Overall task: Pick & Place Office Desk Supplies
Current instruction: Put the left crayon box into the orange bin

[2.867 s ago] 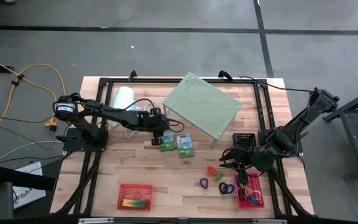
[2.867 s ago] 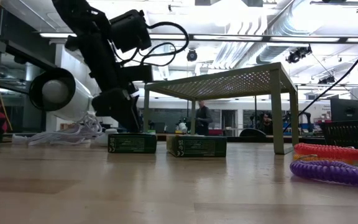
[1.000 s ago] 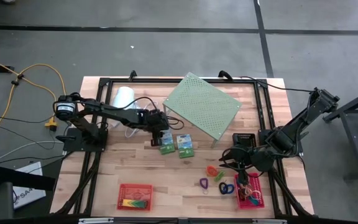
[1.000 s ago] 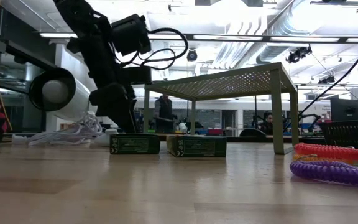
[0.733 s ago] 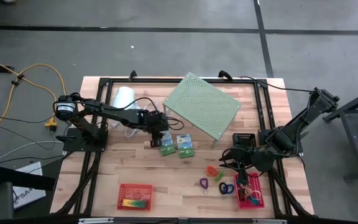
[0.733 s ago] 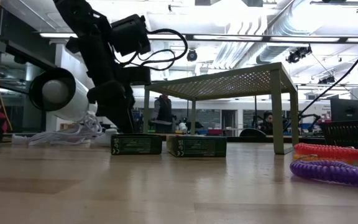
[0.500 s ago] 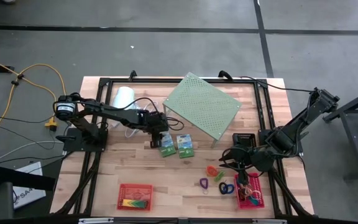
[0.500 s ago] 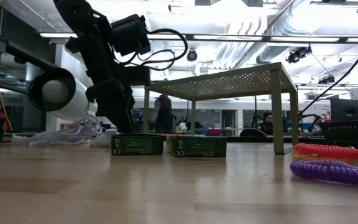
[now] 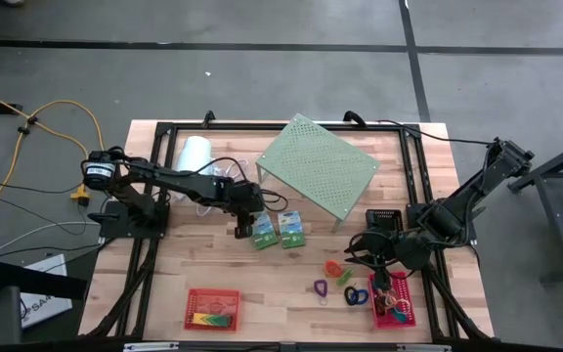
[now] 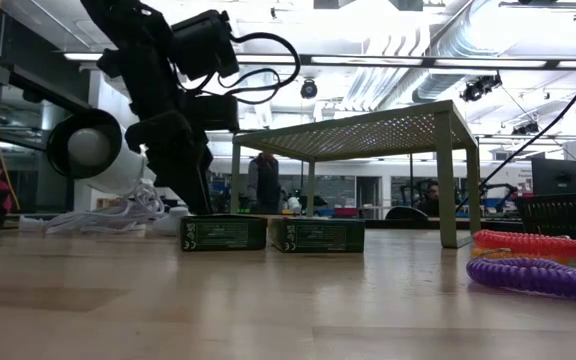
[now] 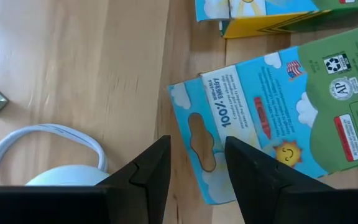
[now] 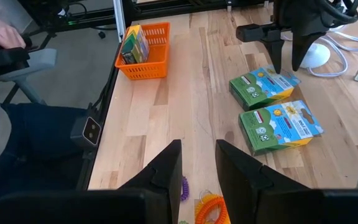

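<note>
Left gripper [image 9: 241, 226]: fingers apart, nothing between them, pointing down at the table just beside the outer end of the left box [image 9: 262, 227]; one fingertip [image 10: 196, 205] hangs right above that end in the low view. In the left wrist view the gap between the fingers lines up with the box's blue flap [image 11: 219, 134].

White cylinder [image 9: 193, 154]: lying behind the left arm, cord coiled beside it.

Red basket [image 9: 212, 307]: near front edge, left of centre, holding a yellow-green item.

Right box [image 9: 291, 225]: just beside the left box, flat on the table, green and blue face up.

Green shelf [image 9: 319, 166]: standing behind the boxes, centre of table.

Coiled loops [image 9: 337, 268]: orange, green, purple and blue, loose on the table right of centre, near the pink basket [image 9: 392, 302].

Black basket [image 9: 383, 219]: behind the right gripper.

Right gripper [image 9: 372, 252]: fingers apart, empty, above the table between black and pink baskets, beside the loops.

Person [image 12: 5, 118]: seated off the table's edge, seen in right wrist view.
</note>
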Robot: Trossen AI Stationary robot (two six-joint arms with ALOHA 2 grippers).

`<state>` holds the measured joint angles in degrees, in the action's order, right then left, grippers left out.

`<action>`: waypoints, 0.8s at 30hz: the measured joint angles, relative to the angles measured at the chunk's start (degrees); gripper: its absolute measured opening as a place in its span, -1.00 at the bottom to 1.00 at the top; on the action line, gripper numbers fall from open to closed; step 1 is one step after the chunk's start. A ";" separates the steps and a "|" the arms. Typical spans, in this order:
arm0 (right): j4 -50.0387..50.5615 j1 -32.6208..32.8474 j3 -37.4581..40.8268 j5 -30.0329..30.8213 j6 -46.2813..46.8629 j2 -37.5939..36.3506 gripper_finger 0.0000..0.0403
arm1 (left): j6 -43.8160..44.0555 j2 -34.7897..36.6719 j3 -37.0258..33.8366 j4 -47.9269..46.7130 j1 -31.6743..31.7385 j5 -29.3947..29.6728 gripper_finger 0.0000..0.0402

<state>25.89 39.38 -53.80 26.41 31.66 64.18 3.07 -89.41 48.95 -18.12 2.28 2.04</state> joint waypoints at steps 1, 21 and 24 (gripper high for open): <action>0.00 0.00 0.00 0.00 0.00 -0.02 -0.57 | 0.00 0.00 0.00 0.03 -0.07 0.00 -0.28; 0.00 0.02 0.00 0.00 -0.02 -0.02 -0.57 | -2.63 0.00 0.00 -0.61 7.38 -10.12 -0.28; 0.00 0.00 0.00 0.00 0.00 -0.01 -0.57 | -2.60 0.00 0.00 -0.73 8.66 -13.33 -0.28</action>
<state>25.89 39.38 -53.80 26.41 31.66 64.17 0.47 -89.41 48.95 -18.85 10.94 -11.29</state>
